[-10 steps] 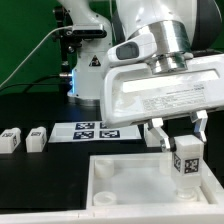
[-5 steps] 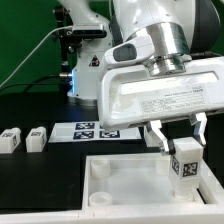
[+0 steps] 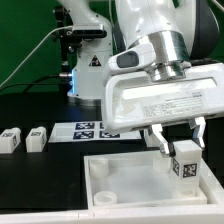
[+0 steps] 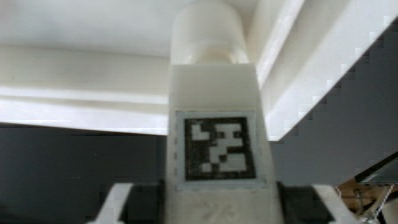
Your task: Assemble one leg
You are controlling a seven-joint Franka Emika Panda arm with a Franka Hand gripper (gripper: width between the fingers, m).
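Leg (image 3: pixel 185 162) held upright in my gripper (image 3: pixel 180 139), tag (image 3: pixel 185 168) facing the exterior camera. Jaws closed partway onto it, one finger (image 3: pixel 160 138) on each side, gripping its upper part; the lower end sits in the tabletop's corner socket.

Position: on the exterior view's right, near side of the scene, over the right part of the white tabletop (image 3: pixel 125 175).

Wrist view: leg fills the middle of the picture, black-and-white tag (image 4: pixel 219 145) sharp, a rounded peg end (image 4: pixel 214 35) at its far tip, white tabletop surface behind it.

Tabletop lies flat on the black table (image 3: pixel 40 175), with a round socket (image 3: pixel 104 196) at its near corner on the exterior view's left.

Two other legs (image 3: pixel 11 139) (image 3: pixel 37 138) stand side by side on the table at the exterior view's left, well apart from the tabletop and from me.

Marker board (image 3: pixel 95 128) lies flat farther back, between those legs and my gripper.
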